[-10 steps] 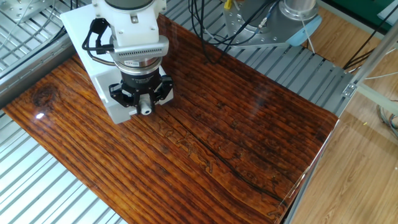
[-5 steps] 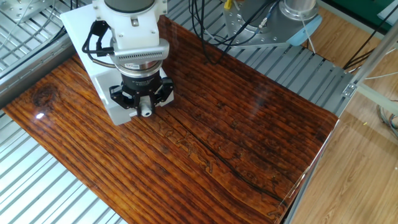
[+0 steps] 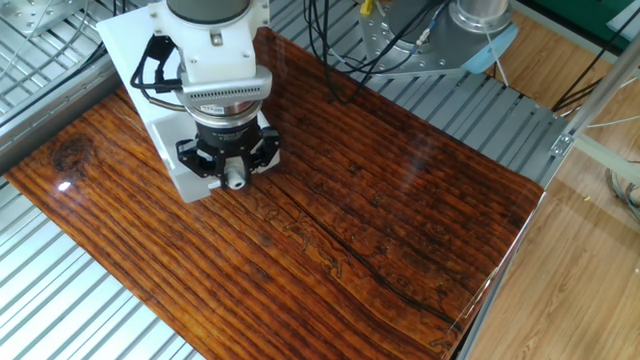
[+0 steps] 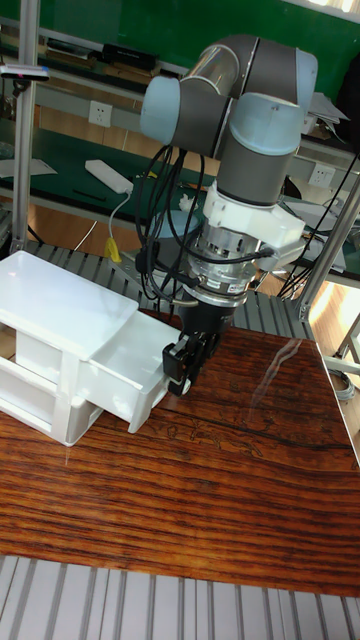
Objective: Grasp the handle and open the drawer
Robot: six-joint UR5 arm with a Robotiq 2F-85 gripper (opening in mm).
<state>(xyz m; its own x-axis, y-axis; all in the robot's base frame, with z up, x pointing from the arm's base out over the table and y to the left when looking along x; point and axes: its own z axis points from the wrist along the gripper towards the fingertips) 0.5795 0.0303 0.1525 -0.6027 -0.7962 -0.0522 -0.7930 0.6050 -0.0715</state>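
Observation:
The white drawer (image 4: 125,375) stands partly pulled out of the upper tier of the white cabinet (image 4: 60,300). In the fixed view the drawer (image 3: 185,178) shows under the arm at the board's upper left. My gripper (image 4: 182,372) points down at the drawer's front face, its black fingers shut on the handle. Only a small round pale tip of the handle (image 3: 235,179) shows between the fingers from above. In the tall view the fingers hide the handle. The wrist covers much of the drawer in the fixed view, where the gripper (image 3: 233,170) sits just off the drawer front.
The cabinet (image 3: 125,50) sits on the far left corner of a glossy wooden board (image 3: 380,220). Black cables (image 3: 340,45) and the robot base (image 3: 480,20) lie behind it. Ribbed metal table surface (image 3: 60,300) surrounds the board.
The gripper has crept a few pixels toward the lower right, away from the cabinet, with the handle still held. The drawer front has come along with it slightly.

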